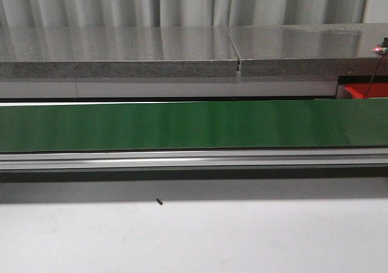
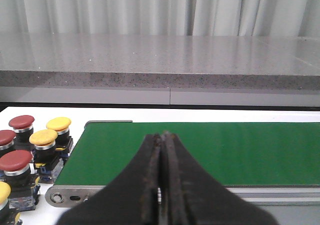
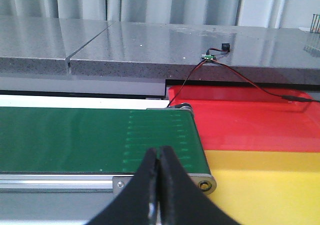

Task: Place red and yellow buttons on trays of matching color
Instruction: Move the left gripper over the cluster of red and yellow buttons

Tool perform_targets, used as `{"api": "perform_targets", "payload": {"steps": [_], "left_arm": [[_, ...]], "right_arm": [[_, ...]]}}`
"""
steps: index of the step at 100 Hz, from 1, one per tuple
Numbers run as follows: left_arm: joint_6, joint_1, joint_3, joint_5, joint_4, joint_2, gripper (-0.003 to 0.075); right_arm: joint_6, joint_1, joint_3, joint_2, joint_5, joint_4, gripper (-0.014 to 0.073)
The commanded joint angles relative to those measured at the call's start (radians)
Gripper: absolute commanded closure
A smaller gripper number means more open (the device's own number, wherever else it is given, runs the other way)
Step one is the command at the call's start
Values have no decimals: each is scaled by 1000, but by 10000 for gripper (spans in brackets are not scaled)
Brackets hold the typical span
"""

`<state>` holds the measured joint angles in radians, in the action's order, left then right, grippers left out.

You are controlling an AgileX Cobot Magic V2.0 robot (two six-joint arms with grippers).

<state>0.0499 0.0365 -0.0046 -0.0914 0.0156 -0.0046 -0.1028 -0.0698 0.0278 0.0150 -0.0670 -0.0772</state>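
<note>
While nothing rides on the green belt (image 1: 182,124) yet, both arms wait at its two ends. The left end effector (image 2: 161,185) has its two black fingers pressed together with nothing between them. It hangs just in front of the belt's left end, near the buttons, so it looks ready to pick one up.

The buttons stand in a bunch on the white table (image 2: 30,112) beside that end of the belt. There are red buttons (image 2: 21,122) and yellow buttons (image 2: 58,124), all upright with their round caps on top. Some are partly cut off at the picture's edge, so the full count cannot be told. None has been moved to a tray.

The right end effector (image 3: 158,185) is pressed together too and holds nothing. It hangs by the belt's other end, where the red tray (image 3: 240,115) and the yellow tray (image 3: 270,185) lie side by side, touching. The red tray is farther back and the yellow one is nearer. Both look bare in the part that shows. A thin wire (image 3: 235,75) runs from the grey counter (image 3: 150,45) over the red tray.

The setup suggests the belt carries buttons across, so one arm loads and the other sorts. The task looks barely begun.
</note>
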Motion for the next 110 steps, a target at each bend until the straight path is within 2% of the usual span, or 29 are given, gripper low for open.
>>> {"api": "perform_targets", "payload": {"steps": [1, 64, 79, 92, 110], "left_arm": [[0, -1, 35, 82, 2, -33, 741], [0, -1, 30, 91, -16, -33, 741], [0, -3, -75, -152, -95, 10, 741], [0, -3, -216, -187, -93, 109, 741], [0, -3, -422, -459, -125, 300, 741]], "right_arm": [[6, 0, -16, 15, 78, 3, 659], [6, 0, -16, 15, 78, 3, 659], [6, 0, -16, 15, 78, 3, 659], [6, 0, -16, 15, 78, 3, 659], [6, 0, -16, 15, 78, 3, 659]]}}
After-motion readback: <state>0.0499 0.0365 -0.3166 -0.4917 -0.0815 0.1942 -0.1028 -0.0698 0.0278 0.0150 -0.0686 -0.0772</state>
